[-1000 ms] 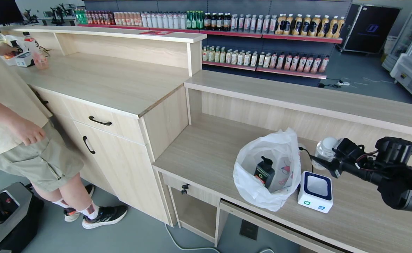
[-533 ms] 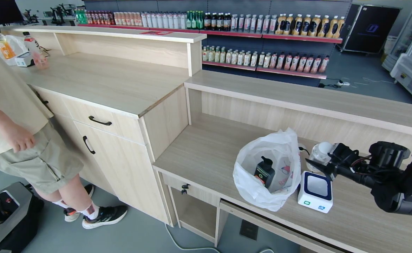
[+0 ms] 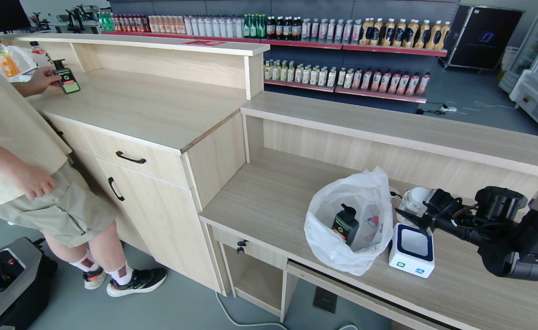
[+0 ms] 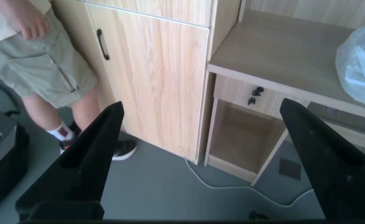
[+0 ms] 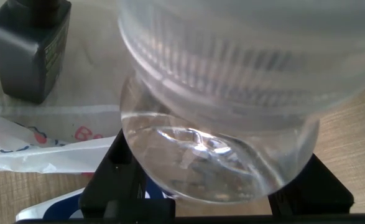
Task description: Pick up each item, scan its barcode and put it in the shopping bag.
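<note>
the right jaws are clamping a clear bottle (image 3: 413, 200) close over the white scanner (image 3: 412, 250) on the desk (image 3: 269, 192), just beside the shopping bag (image 3: 324, 201) holding a black pump bottle (image 3: 345, 223), while the left jaws are hanging wide open, empty.

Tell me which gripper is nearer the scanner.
Right. The right gripper holds a clear bottle just behind the scanner; the left gripper hangs open over the floor, beyond the shopping bag.

One shopping bag (image 3: 326, 215), one scanner (image 3: 412, 250), one clear bottle (image 3: 413, 201), two black pump bottles (image 3: 345, 225) (image 3: 68, 79).
</note>
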